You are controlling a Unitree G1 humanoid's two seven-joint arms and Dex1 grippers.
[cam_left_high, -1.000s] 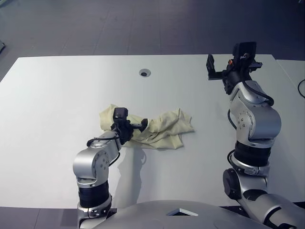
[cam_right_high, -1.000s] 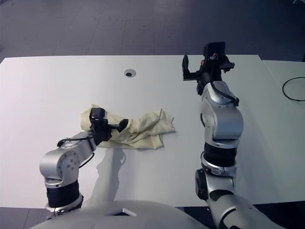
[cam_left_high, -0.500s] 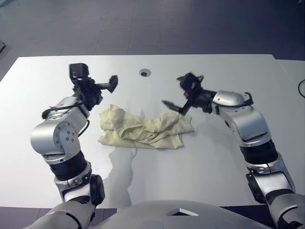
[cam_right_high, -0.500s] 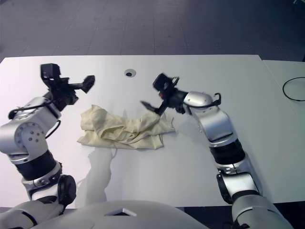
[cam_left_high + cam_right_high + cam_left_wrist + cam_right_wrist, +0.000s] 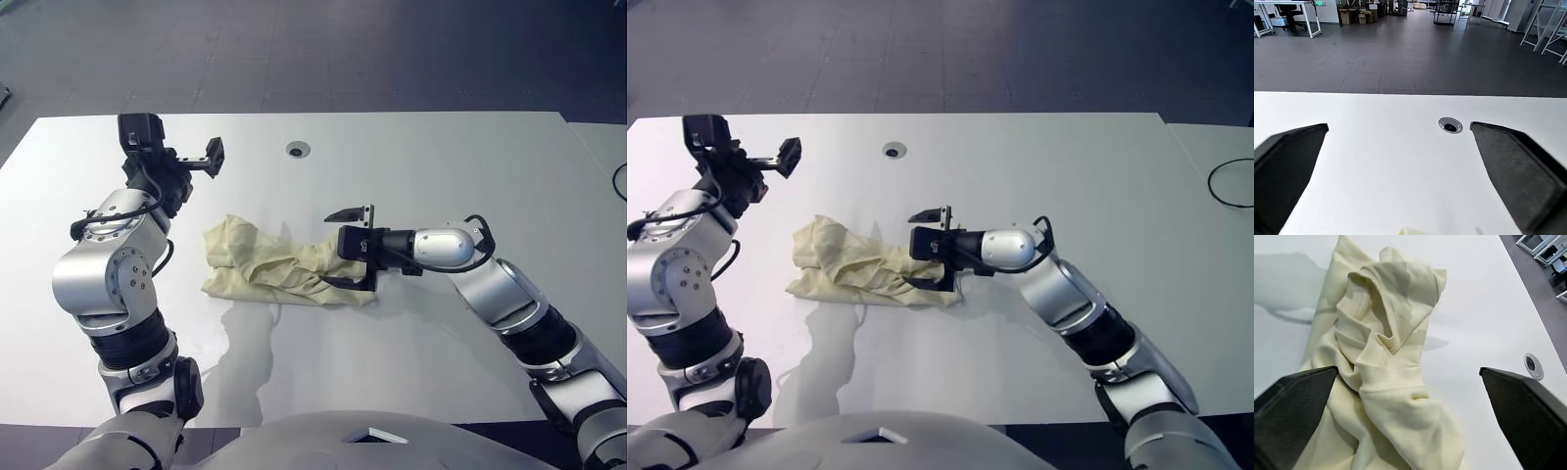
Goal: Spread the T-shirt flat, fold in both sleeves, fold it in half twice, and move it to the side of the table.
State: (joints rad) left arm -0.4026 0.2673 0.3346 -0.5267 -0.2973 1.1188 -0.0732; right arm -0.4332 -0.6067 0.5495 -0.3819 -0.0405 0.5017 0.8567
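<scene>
Now my right arm stretches low over the table [image 5: 441, 166], right gripper [image 5: 345, 248] spread wide astride the crumpled T-shirt's [image 5: 265, 269] end; left arm bent upward, left gripper [image 5: 196, 162] gaping wide.

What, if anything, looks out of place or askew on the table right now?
Only the T-shirt: it lies crumpled in a bunched heap near the middle of the table, not spread flat. The right claw is open at its right end; the left claw is open, raised clear of it.
</scene>
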